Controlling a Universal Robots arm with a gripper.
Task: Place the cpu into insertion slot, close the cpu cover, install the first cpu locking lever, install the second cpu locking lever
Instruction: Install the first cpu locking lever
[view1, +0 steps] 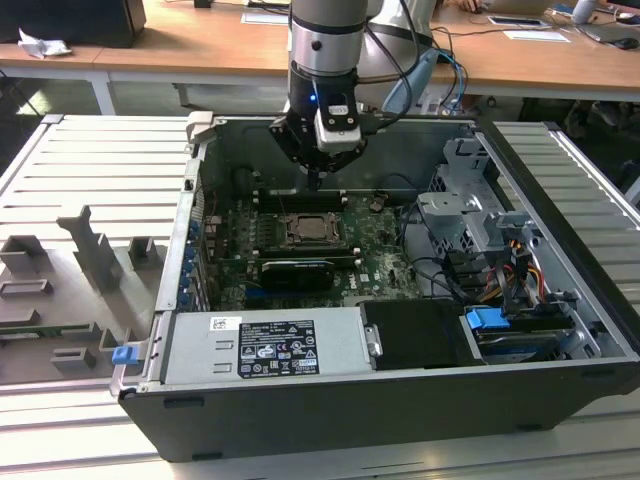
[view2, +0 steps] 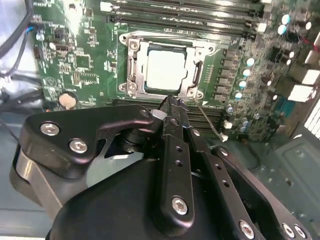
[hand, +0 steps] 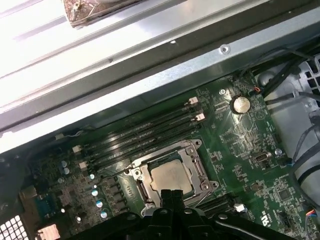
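Observation:
The cpu lies flat in the insertion slot on the green motherboard, its pale top showing through the opening of the cpu cover, which lies down around it. In both wrist views my gripper hovers just off one edge of the socket, fingers pressed together with nothing between them. A thin metal lever rod slants away from the socket corner beside the fingertips. In the exterior view the gripper hangs above the board, slightly behind the cpu.
Long black memory slots run beside the socket. The open computer case has a power supply at the front, and a drive cage with cables on the exterior view's right. A grey fixture tray sits outside on the exterior view's left.

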